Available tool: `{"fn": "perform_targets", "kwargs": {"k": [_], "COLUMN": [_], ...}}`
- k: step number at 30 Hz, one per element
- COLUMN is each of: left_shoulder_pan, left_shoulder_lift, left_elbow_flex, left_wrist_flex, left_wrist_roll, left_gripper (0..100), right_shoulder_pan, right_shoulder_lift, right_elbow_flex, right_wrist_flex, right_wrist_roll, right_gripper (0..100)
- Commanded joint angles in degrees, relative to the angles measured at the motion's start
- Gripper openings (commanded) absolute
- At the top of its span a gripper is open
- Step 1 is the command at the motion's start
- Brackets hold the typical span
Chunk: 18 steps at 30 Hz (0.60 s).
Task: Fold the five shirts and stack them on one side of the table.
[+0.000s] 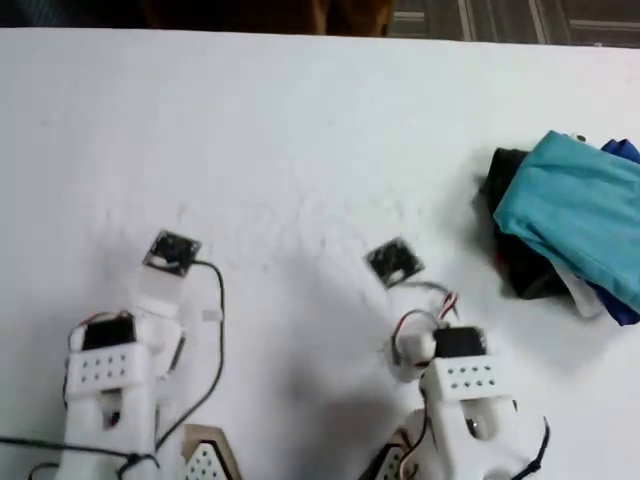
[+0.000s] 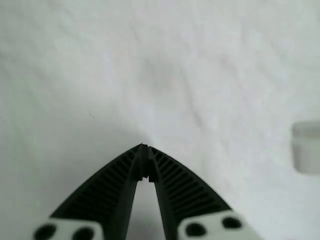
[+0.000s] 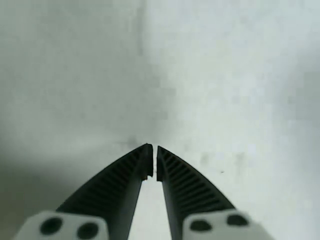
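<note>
A pile of folded shirts sits at the right edge of the table, with a teal shirt (image 1: 582, 213) on top, a black one (image 1: 512, 218) under it, and blue (image 1: 622, 150) and white (image 1: 580, 295) cloth showing at the sides. Both arms rest at the near edge, well away from the pile. My left gripper (image 2: 144, 148) is shut over bare white table, nothing between its fingertips. My right gripper (image 3: 152, 150) is also shut with its tips nearly touching, holding nothing. In the high view the left arm (image 1: 120, 350) stands at bottom left and the right arm (image 1: 450, 365) at bottom centre-right.
The white table (image 1: 300, 140) spreads wide between the arms and the far edge. A black cable (image 1: 215, 320) loops beside the left arm. A pale blurred block (image 2: 306, 147) lies on the table near the left gripper.
</note>
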Motion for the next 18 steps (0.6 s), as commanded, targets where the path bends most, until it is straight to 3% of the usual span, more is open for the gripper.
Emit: {"fn": "perform_targets", "kwargs": {"k": [1,4,10,18], "left_shoulder_pan": [-0.7,-0.7,-0.6,-0.6], "left_shoulder_lift": [-5.7,-11.3,-21.5,-33.7], "left_elbow_flex": [2.9,4.9,11.2,16.0], "left_wrist_flex": [-0.3,-0.1,-0.1,2.8], "left_wrist_roll": [-0.2,0.3,0.0,0.0], "left_gripper": [3,3,3,3], "right_shoulder_pan": [-2.1,-2.1,-2.4,-2.5], "right_shoulder_lift": [-1.0,-1.0,-1.0,-1.0], "right_elbow_flex": [2.1,2.4,2.3,2.9], "right_wrist_flex": [-3.0,-6.2,-8.1,-4.9], "right_wrist_roll": [0.0,-1.1,-12.7,-13.1], "right_gripper": [1.8,1.8,1.8,1.8]}}
